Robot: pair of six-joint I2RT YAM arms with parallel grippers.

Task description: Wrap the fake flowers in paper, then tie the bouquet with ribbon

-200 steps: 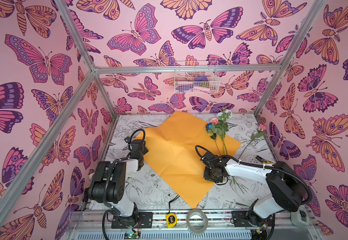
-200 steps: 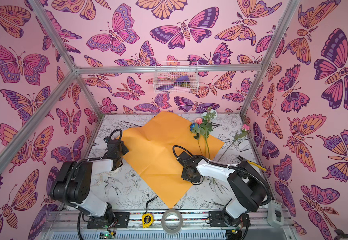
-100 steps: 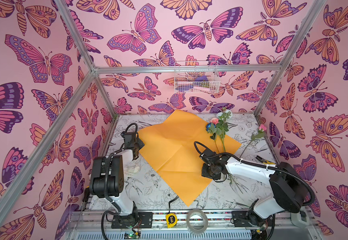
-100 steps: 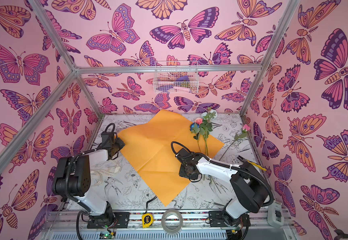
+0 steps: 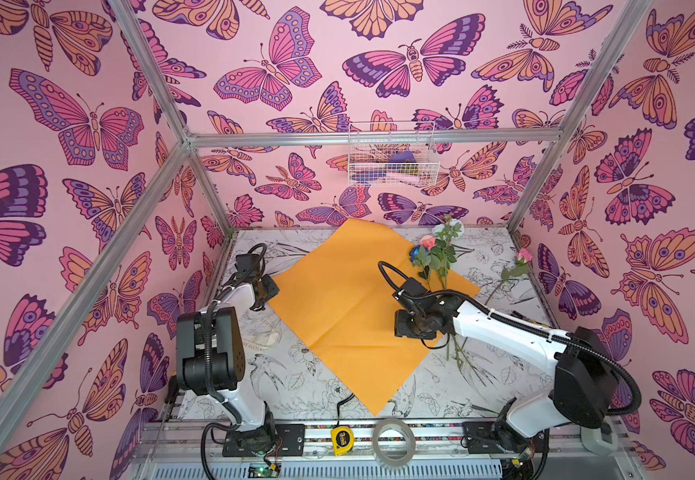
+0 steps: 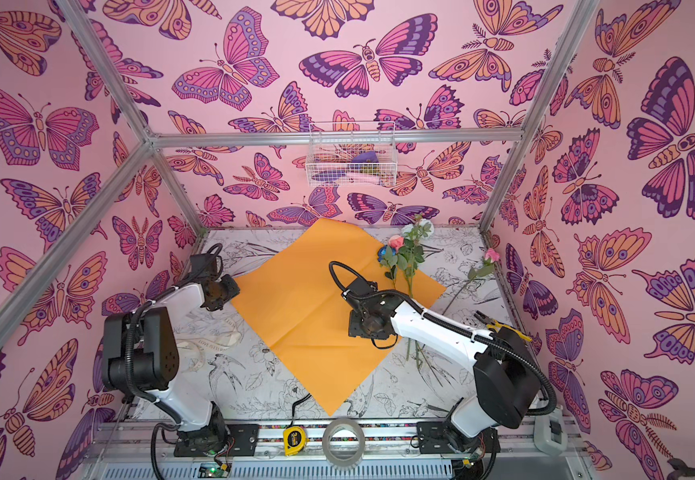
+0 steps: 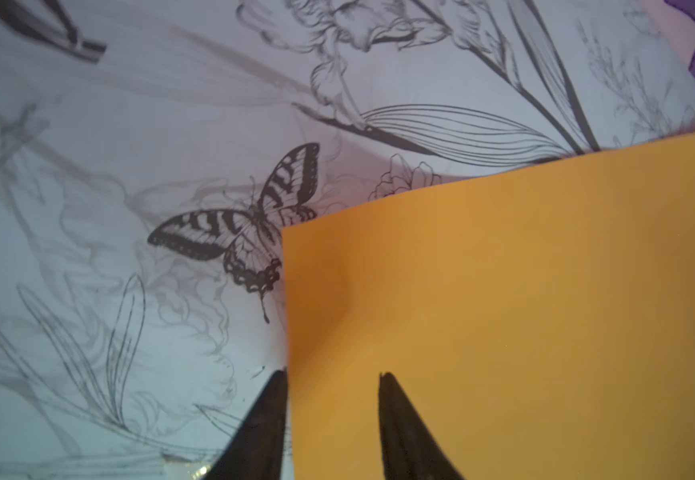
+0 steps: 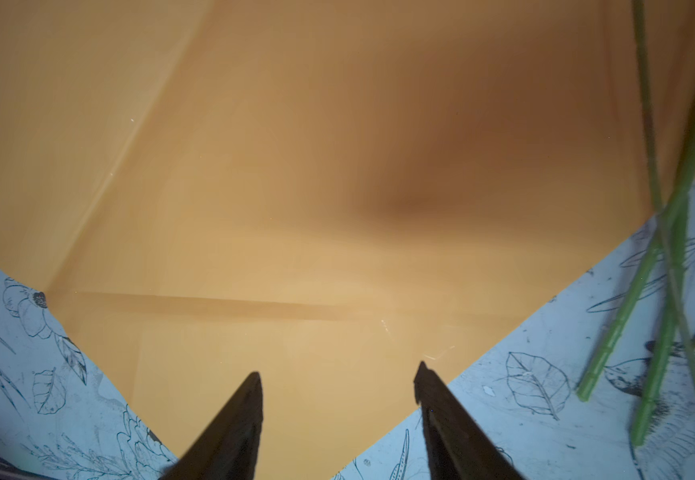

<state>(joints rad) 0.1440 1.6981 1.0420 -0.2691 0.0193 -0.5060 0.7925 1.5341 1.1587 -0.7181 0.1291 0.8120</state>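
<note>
The left gripper [image 7: 333, 374] sits at the left corner of the orange paper [image 5: 350, 307], fingers apart, clamping nothing. The right gripper [image 8: 337, 370] hovers over the sheet, fingers spread, empty too. The flowers [image 5: 437, 257] lie loose across the far right corner, stems trailing onto the table [image 5: 295, 386].

the middle of the orange paper [image 5: 337, 307] is bare, so there is room to pass. at its right corner the fake flowers [image 5: 437, 255] lie across and stand in the way. left of it the ribbon [image 6: 216, 341] lies on the counter [image 5: 295, 382].
</note>
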